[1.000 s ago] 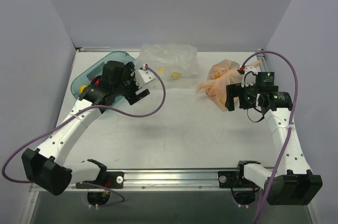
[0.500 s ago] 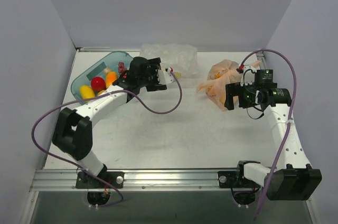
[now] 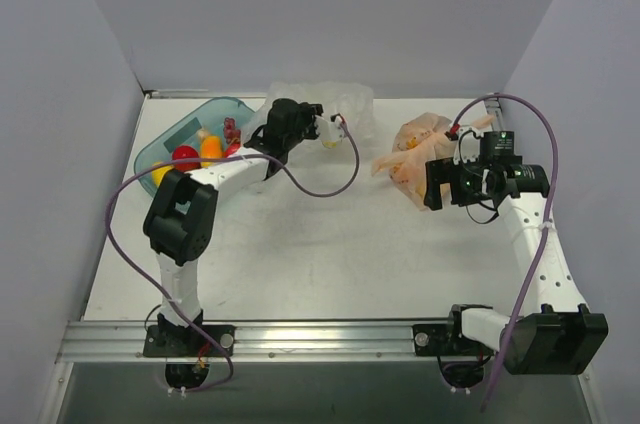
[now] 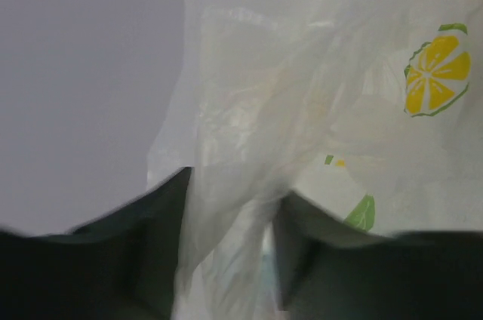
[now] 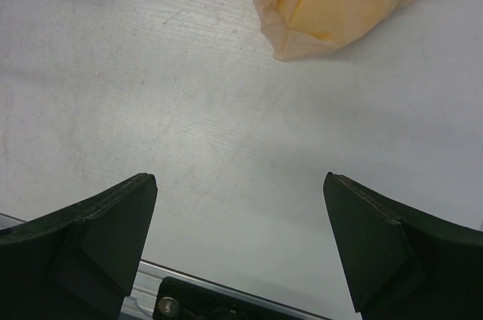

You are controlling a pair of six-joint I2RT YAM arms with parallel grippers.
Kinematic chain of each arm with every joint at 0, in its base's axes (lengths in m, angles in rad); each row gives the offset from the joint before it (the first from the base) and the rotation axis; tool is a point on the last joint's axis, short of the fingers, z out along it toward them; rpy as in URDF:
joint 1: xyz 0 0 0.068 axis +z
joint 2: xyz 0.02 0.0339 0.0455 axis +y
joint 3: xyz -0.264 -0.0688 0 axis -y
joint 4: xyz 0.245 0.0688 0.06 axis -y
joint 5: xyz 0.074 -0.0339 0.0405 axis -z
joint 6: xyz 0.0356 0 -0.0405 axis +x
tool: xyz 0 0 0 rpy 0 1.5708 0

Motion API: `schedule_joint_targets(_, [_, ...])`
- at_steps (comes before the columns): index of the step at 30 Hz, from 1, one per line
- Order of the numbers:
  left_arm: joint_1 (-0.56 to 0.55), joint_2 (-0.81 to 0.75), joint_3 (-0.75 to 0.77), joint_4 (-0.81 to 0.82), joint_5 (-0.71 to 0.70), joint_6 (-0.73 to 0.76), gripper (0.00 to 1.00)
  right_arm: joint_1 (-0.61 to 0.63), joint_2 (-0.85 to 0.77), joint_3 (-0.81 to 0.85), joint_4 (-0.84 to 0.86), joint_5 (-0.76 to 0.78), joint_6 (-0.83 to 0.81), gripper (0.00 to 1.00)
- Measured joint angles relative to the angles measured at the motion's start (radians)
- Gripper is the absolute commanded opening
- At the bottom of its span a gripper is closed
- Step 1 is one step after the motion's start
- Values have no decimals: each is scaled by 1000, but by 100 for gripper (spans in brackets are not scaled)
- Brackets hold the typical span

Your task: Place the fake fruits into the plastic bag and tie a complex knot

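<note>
Clear plastic bag (image 3: 338,104) at back of table (image 3: 330,244), crumpled, neck untied. Yellow slice shape with green rim (image 4: 436,75) shows through film; print or fruit, can't tell. Left gripper (image 4: 234,207) at bag's near edge, fingers either side of a film fold; clamped or just straddling, can't tell. Fake fruits in teal tray (image 3: 212,104) left of bag: yellow (image 3: 160,173), red (image 3: 185,156), orange (image 3: 210,148). Right gripper (image 5: 240,180) spread wide over bare table, nothing held, peach-orange bag (image 5: 339,3) just ahead.
</note>
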State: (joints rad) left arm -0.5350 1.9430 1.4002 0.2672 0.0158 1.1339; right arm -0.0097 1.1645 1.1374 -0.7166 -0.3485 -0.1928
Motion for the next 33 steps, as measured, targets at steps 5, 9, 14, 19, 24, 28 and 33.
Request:
schedule_joint_targets(5, [-16,57,142,-112,-93,-64,0,-1,2,0,-1,-14,-3,100])
schedule_joint_targets(9, [-56,74,382,-367,-200,-212,0,-3,1,0,-2,-41,-2,100])
schedule_joint_targets(14, [-93,77,694,-712,-286,-519,0,-11,-5,1,-6,-86,10,100])
schedule_joint_targets(19, [-92,69,865,-1019,-322,-870,0,-50,-21,26,-14,-150,37,100])
schedule_joint_targets(24, [-85,33,882,-1253,-285,-1188,0,-86,-62,51,-13,-252,80,100])
schedule_joint_targets(28, [-85,-17,844,-1336,-221,-1346,0,-90,-97,69,-16,-331,114,100])
schedule_joint_targets(33, [-69,-71,816,-1378,-14,-1448,0,-87,-98,102,-18,-408,159,100])
